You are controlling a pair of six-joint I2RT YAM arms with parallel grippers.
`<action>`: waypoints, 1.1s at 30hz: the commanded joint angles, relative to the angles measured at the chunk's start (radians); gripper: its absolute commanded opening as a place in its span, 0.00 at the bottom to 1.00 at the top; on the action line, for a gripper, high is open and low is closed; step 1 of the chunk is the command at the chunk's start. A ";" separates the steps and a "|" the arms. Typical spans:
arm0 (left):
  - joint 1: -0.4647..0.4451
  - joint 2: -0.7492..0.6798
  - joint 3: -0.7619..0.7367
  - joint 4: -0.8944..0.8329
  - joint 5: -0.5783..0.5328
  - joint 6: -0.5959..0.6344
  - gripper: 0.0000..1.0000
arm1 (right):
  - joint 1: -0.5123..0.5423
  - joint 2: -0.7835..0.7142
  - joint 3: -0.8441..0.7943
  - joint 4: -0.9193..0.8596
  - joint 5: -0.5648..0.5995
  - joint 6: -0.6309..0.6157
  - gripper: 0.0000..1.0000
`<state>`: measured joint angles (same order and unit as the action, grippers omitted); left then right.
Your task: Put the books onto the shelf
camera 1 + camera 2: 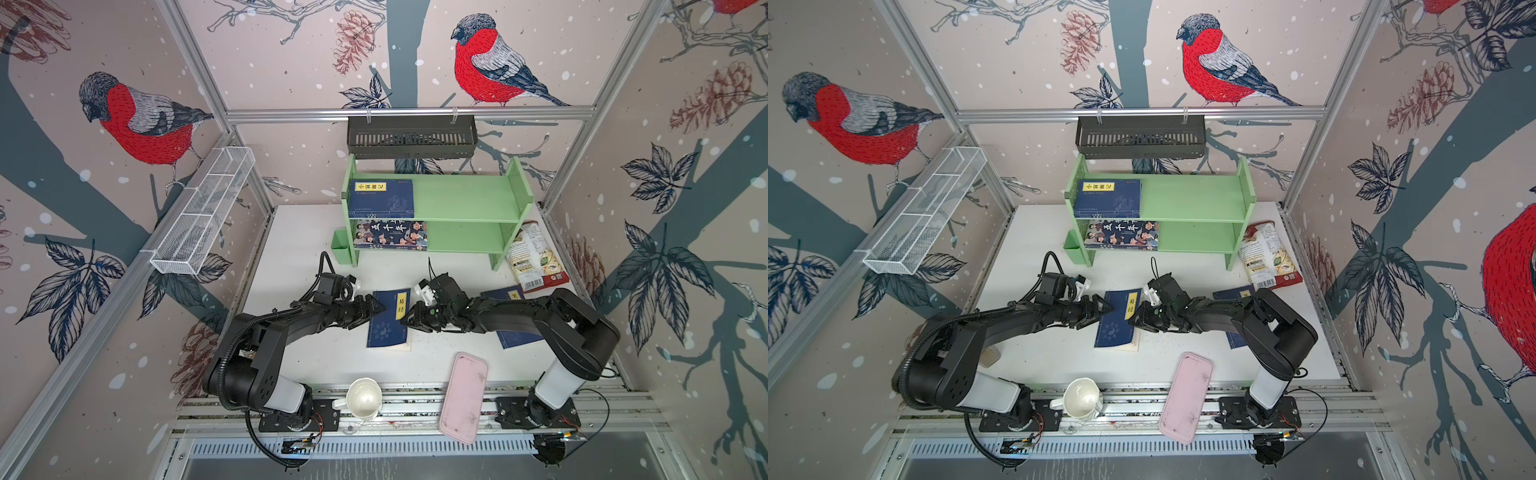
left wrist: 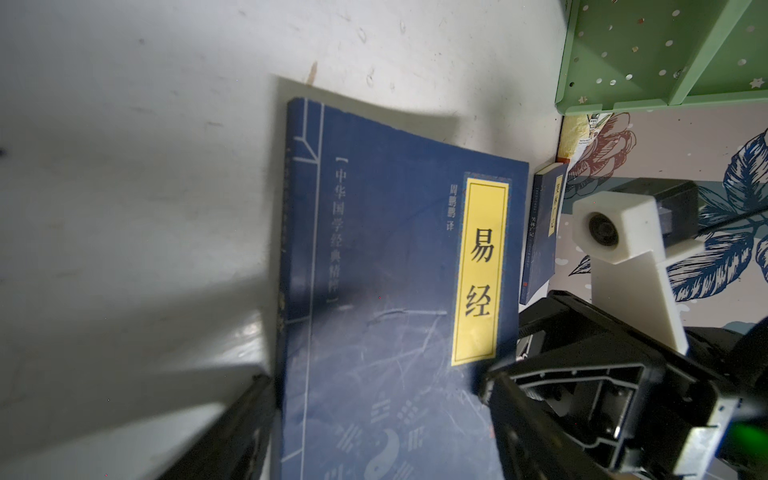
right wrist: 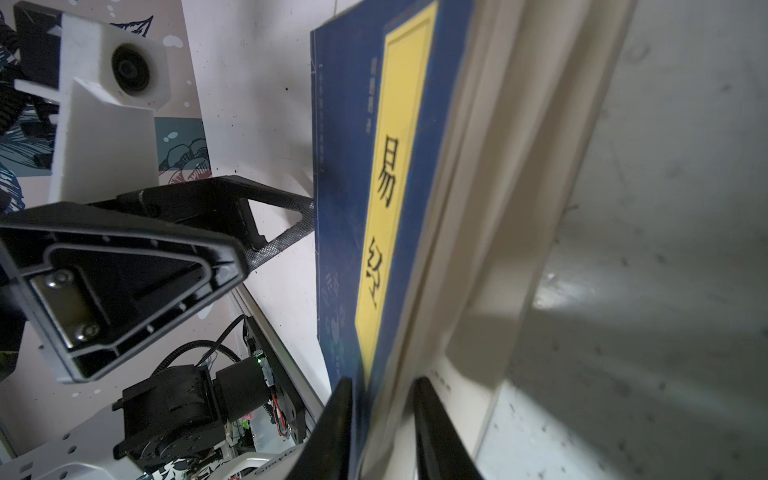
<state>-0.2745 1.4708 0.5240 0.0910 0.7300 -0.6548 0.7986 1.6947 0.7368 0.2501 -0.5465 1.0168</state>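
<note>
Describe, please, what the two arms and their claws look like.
Both arms, left arm and right arm, are black with a white link near the base. A ribbed black cable hose loops along the left one. Each wrist carries a white camera mount. The left claw and right claw have black triangular, hollow-framed fingers.

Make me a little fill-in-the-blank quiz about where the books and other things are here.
The cartoon book lies on the shelf's ___ tier.
The left hand and right hand flank a navy book on the white ___.
The flat tray beside the mug is ___.
Missing words: lower; table; pink.
</note>
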 commanded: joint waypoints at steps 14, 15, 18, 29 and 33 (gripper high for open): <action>-0.003 -0.016 -0.005 0.006 0.007 0.001 0.81 | 0.001 -0.023 0.022 -0.061 0.046 -0.040 0.28; -0.003 -0.017 -0.006 0.004 0.006 0.002 0.81 | 0.001 -0.023 0.024 -0.063 0.046 -0.041 0.28; -0.003 -0.020 -0.007 0.004 0.005 0.004 0.81 | 0.002 -0.026 0.024 -0.070 0.049 -0.040 0.28; -0.003 -0.023 -0.009 0.004 0.003 0.003 0.81 | 0.005 -0.034 0.016 -0.060 0.042 -0.038 0.27; -0.002 -0.023 -0.009 0.006 0.002 0.003 0.81 | 0.005 -0.028 0.019 -0.053 0.037 -0.037 0.28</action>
<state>-0.2756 1.4528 0.5167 0.0887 0.7296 -0.6544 0.7998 1.6680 0.7525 0.1638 -0.5026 0.9913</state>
